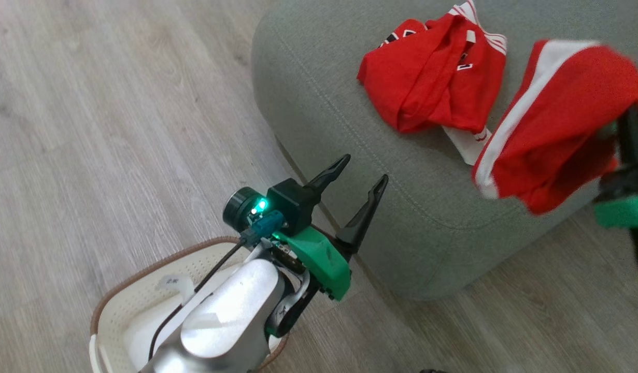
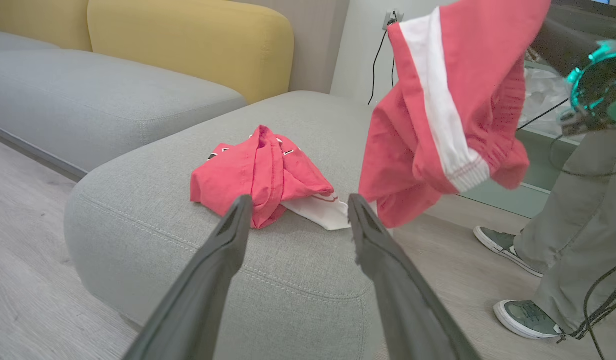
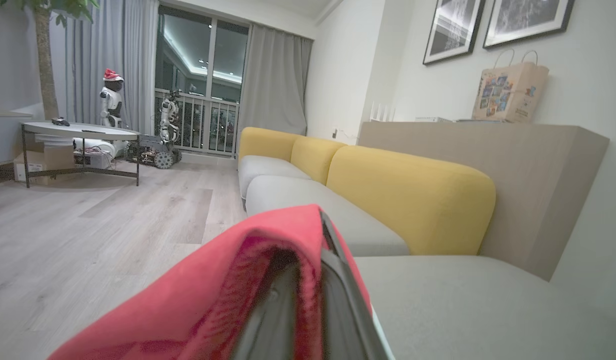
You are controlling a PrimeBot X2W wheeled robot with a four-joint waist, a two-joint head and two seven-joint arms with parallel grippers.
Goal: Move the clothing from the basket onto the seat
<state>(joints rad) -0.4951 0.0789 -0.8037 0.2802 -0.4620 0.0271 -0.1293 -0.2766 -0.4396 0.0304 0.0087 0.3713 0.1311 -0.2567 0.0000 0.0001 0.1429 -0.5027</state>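
One piece of the red clothing (image 1: 433,72) lies crumpled on the grey-green seat (image 1: 339,134), and it shows again in the left wrist view (image 2: 257,175). A second red piece with a white stripe (image 1: 552,134) hangs over the seat's right edge, with my right gripper (image 1: 629,150) shut on it. That cloth (image 3: 212,310) drapes over the right fingers (image 3: 343,295). My left gripper (image 1: 364,168) is open and holds nothing, in front of the seat and above the cream basket (image 1: 142,274). My forearm hides much of the basket; the inside that shows is bare plastic.
A person's legs and shoes (image 2: 563,250) stand on the wooden floor right of the seat, beside trailing cables. Behind the seat runs a sofa with yellow backs (image 2: 187,40). Far off are a round table (image 3: 77,132) and a wooden cabinet (image 3: 488,150).
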